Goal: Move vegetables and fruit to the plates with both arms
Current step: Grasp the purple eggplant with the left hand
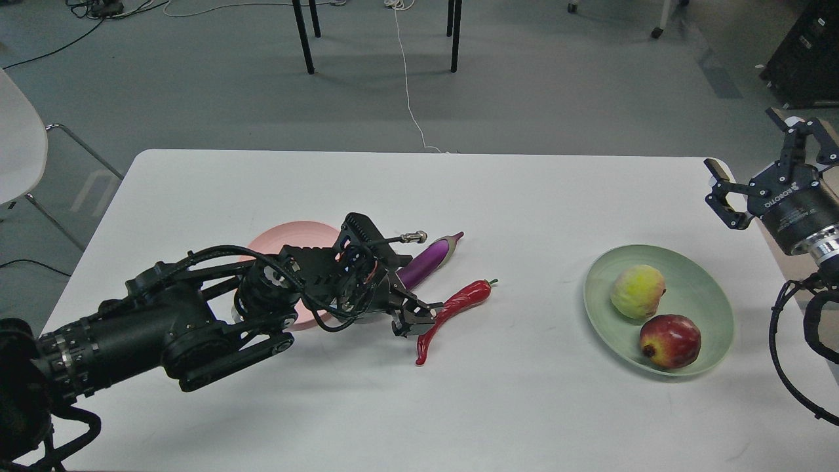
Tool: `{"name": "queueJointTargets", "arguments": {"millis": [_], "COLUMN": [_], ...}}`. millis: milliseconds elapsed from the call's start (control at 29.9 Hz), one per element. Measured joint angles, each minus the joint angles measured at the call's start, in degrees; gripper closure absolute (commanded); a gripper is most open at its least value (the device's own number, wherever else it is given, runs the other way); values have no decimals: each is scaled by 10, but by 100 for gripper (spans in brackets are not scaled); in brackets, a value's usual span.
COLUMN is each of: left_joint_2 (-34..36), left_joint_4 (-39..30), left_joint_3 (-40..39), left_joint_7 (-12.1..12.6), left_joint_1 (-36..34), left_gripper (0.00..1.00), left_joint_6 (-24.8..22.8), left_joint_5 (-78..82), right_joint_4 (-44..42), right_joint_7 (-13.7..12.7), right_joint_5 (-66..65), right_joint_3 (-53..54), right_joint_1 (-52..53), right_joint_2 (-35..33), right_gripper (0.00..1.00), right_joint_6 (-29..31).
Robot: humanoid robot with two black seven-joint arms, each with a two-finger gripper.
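Note:
A red chili pepper (459,303) lies on the white table (459,406) at centre. A purple eggplant (430,258) lies just behind it, its lower end hidden by my left gripper. My left gripper (415,316) is low over the table with its fingers slightly apart, its tips against the chili's left side. The pale pink plate (288,237) is mostly hidden behind the left arm. The pale green plate (711,282) at the right holds the yellow-green fruit (637,291) and the dark red fruit (670,341). My right gripper (757,154) is open and empty, raised beyond the table's right edge.
Black chair or table legs (303,36) and a white cable (409,98) are on the grey floor behind the table. A white chair (19,144) stands at the far left. A dark box (806,59) sits at the back right.

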Motion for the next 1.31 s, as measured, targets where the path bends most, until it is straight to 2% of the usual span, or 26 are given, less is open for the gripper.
{"name": "queueJointTargets", "arguments": {"millis": [234, 502, 770, 837, 1037, 1171, 1305], "left_joint_2": [-21, -41, -41, -38, -36, -36, -40], "left_joint_4": [21, 30, 47, 50, 60, 63, 76], "left_joint_3": [4, 5, 6, 6, 6, 6, 8], "left_joint_7": [4, 38, 39, 36, 32, 31, 31], "left_joint_1": [-1, -6, -7, -10, -15, -12, -12], "left_gripper": [2, 2, 3, 11, 45, 62, 70], "left_joint_6": [1, -3, -5, -5, -3, -3, -2], "left_joint_5": [2, 2, 2, 2, 2, 2, 3], "right_joint_4": [14, 16, 16, 15, 14, 15, 15], "right_joint_7": [0, 0, 0, 0, 0, 0, 0], "right_joint_5": [0, 0, -2, -2, -3, -3, -3], "right_joint_3": [1, 2, 1, 0, 0, 0, 0], "right_joint_1": [0, 2, 3, 4, 6, 8, 9], "right_joint_2": [0, 0, 0, 0, 4, 4, 2], "right_gripper": [2, 2, 2, 2, 2, 2, 2], "right_joint_6": [0, 0, 0, 0, 0, 0, 0]}}
